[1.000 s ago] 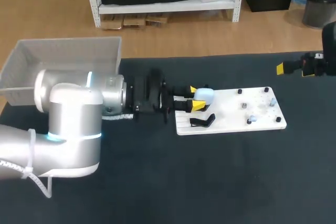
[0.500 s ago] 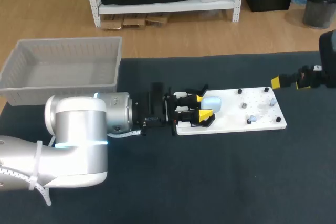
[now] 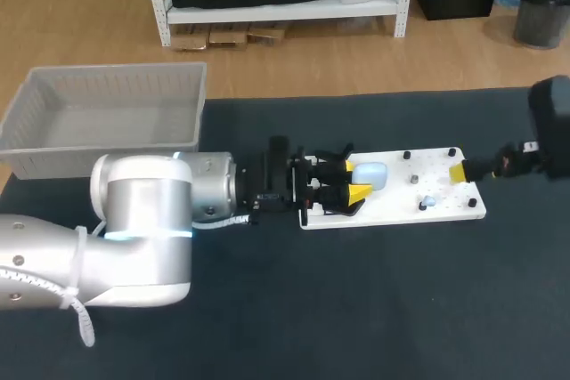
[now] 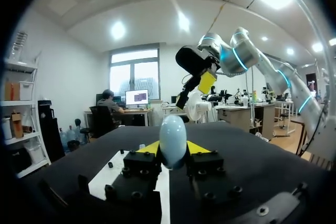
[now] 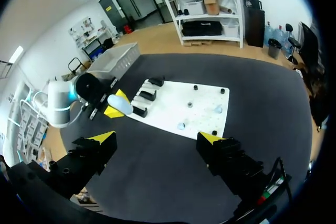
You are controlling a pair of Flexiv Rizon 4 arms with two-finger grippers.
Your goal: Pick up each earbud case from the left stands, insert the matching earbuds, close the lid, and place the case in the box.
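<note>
- The left arm (image 3: 142, 220) enters from the 9 o'clock edge of the table (image 3: 356, 309). It lies stretched out level toward 3 o'clock, with wrist and fingers in line with the forearm.
- The left gripper (image 3: 346, 181) is closed onto the earbud case (image 3: 370, 175). Both yellow tips press its flanks, so the gap equals the case's width.
- The earbud case is pale blue and egg-shaped. In the left wrist view it stands upright between the fingers, rounded end up.
- The case is over the 9 o'clock end of the white board (image 3: 392, 209), just beside the black stands (image 5: 147, 96). Whether it touches the board cannot be told.
- The right arm (image 3: 552, 122) enters from the 3 o'clock edge and points toward 9 o'clock, its yellow tip at the board's 3 o'clock end.
- The right gripper (image 5: 157, 137) has its fingers spread wide and holds nothing; the board lies ahead of it.
- Two small pale blue earbuds lie on the board toward 3 o'clock, among the black pegs (image 3: 407, 156).
- The grey box (image 3: 107, 69) sits at the table's 10 o'clock, well apart from the board.
</note>
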